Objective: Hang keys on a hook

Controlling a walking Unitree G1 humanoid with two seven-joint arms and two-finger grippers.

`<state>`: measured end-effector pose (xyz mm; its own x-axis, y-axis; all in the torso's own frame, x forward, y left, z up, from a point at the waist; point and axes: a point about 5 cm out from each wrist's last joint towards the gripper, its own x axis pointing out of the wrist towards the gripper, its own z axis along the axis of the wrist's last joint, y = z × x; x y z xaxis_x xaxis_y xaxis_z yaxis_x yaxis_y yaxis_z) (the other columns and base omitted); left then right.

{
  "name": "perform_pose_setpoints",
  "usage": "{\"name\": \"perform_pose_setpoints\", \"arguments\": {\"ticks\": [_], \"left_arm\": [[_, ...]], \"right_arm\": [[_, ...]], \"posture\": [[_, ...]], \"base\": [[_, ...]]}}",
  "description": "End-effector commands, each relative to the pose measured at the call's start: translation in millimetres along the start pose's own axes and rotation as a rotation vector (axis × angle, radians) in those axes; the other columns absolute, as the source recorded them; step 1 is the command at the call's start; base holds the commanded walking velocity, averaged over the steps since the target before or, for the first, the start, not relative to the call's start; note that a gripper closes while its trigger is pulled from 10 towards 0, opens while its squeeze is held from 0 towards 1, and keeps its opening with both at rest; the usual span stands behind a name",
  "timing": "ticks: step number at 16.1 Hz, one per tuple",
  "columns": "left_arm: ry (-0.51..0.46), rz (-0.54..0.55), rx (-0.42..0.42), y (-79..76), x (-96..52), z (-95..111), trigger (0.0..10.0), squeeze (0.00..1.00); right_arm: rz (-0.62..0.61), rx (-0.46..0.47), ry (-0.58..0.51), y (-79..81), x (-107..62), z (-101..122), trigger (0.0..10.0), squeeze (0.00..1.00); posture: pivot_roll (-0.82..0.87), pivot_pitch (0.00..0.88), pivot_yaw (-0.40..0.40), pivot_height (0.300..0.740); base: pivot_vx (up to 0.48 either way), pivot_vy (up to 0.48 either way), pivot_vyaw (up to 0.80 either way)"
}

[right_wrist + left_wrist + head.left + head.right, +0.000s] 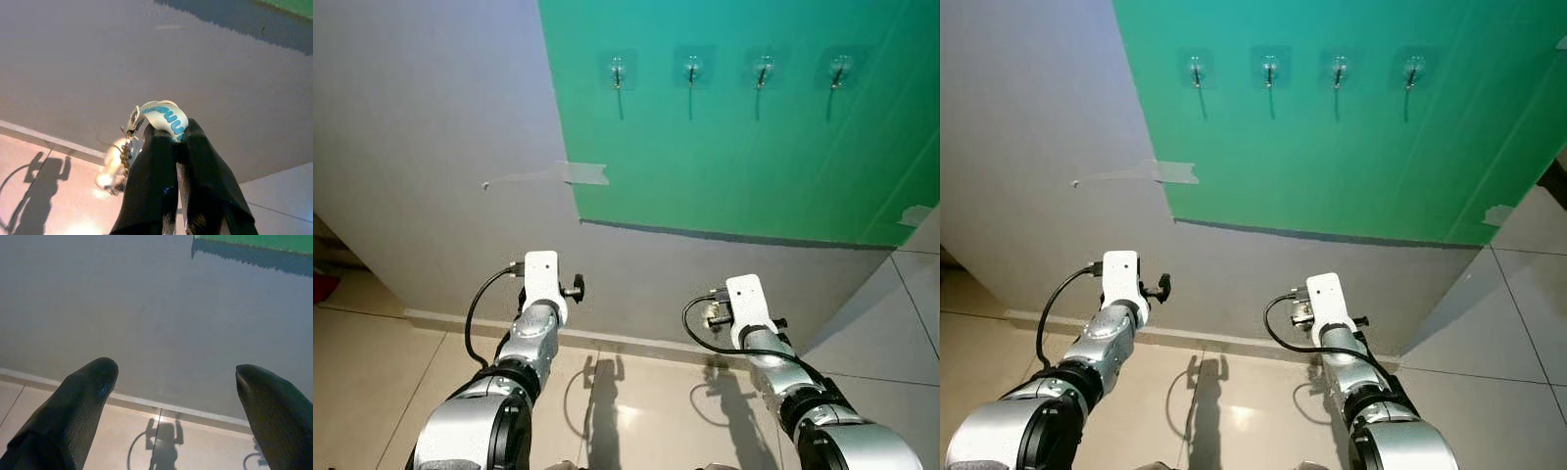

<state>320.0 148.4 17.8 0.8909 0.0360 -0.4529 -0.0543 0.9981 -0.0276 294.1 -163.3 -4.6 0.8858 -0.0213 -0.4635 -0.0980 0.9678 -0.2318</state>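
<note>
Several metal hooks on clear pads run in a row across the green panel (734, 147): the leftmost hook (618, 72), then a second hook (691, 70), a third hook (763, 72) and the rightmost hook (839, 71), all bare. My right gripper (177, 142) is shut on the keys (146, 132), pinching a white strap with blue lettering; the metal keys and a pale fluffy charm dangle beside the fingers. The right arm (749, 308) is held low, well below the hooks. My left gripper (176, 377) is open with nothing between its fingers, also low on the left arm (540, 284).
The green panel is taped onto a grey wall (431, 147), with a strip of tape (584, 173) at its left edge. A skirting board (626, 341) meets the glossy beige floor tiles (636, 401). A red object (321, 286) lies at the far left.
</note>
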Motion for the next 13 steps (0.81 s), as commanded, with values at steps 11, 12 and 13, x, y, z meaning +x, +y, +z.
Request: {"name": "perform_pose_setpoints", "arguments": {"ticks": [11, 12, 13], "left_arm": [[-0.015, -0.014, -0.048, 6.6, -8.9, -20.7, 10.0, 0.0], [-0.01, -0.015, -0.048, 6.9, -11.4, -26.8, 10.0, 0.0], [-0.028, -0.015, -0.068, 9.8, -13.0, -27.6, 10.0, 0.0]], "right_arm": [[0.026, 0.011, -0.064, 2.5, -1.5, 4.0, 10.0, 0.0], [0.028, 0.008, -0.059, 1.8, -3.6, -1.1, 10.0, 0.0], [0.036, -0.003, -0.075, 0.6, -5.9, -3.9, 10.0, 0.0]], "posture": [[-0.12, 0.0, 0.04, 0.74], [-0.12, 0.0, 0.043, 0.74], [-0.12, 0.0, 0.044, 0.74]], "base": [[0.0, 0.0, 0.0], [0.0, 0.0, 0.0], [0.0, 0.0, 0.0]]}}
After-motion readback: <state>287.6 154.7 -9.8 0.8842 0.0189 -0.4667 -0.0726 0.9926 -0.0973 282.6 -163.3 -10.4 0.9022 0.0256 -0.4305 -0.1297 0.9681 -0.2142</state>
